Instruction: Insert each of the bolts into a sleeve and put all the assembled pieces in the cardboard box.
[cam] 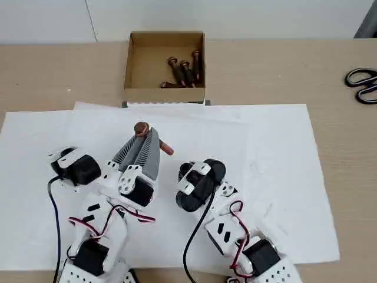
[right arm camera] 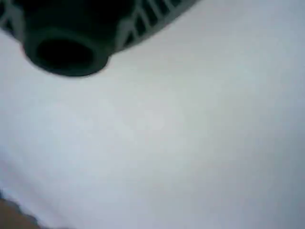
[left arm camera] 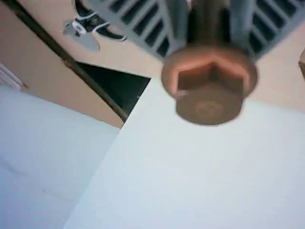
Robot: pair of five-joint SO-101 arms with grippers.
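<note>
1. This looks like a small robotics lab bench. A left arm and a right arm stand side by side, with red, white and black wires looping bare off their motors.
2. There's a pale wooden table with a white paper sheet spread as a work mat.
3. Scissors lie at the table's edge. A cardboard box of bolts sits near a plain white wall.
</note>
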